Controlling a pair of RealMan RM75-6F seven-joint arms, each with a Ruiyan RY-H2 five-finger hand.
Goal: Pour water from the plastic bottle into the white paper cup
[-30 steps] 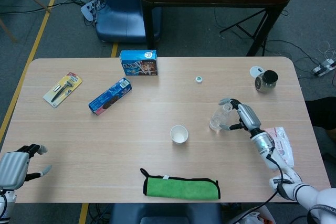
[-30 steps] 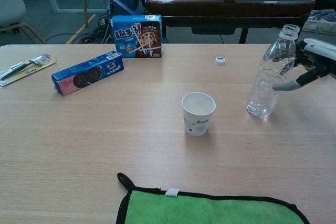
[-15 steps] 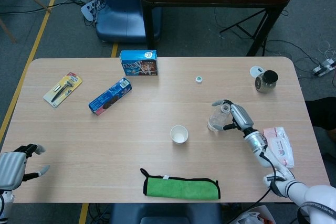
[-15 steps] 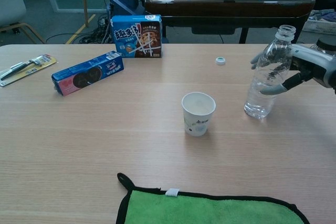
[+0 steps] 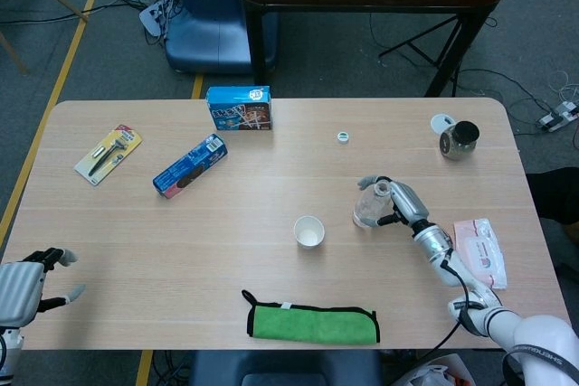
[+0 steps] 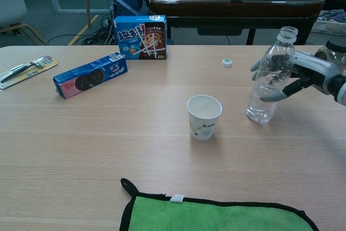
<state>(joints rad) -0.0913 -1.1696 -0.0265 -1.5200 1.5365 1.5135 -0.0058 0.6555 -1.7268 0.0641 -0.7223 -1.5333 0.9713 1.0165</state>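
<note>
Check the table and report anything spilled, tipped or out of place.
No spill shows. The bottle is uncapped and leans slightly in the right hand; a small cap lies apart from it on the table. The paper cup stands upright.

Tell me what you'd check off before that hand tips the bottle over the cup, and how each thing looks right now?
1. Bottle held: ok. The right hand has its fingers wrapped around the plastic bottle.
2. Cap off: ok. The bottle's neck is open, and a small cap lies on the table behind.
3. Cup ready: ok. The white paper cup stands upright, mouth up.
4. Bottle over the cup: not ok. It stands upright beside the cup, apart from it.
5. Water in the bottle: cannot tell how much; a little seems to sit at the bottom.
6. Left hand clear: ok. It rests at the table's near corner, far from the cup.
</note>
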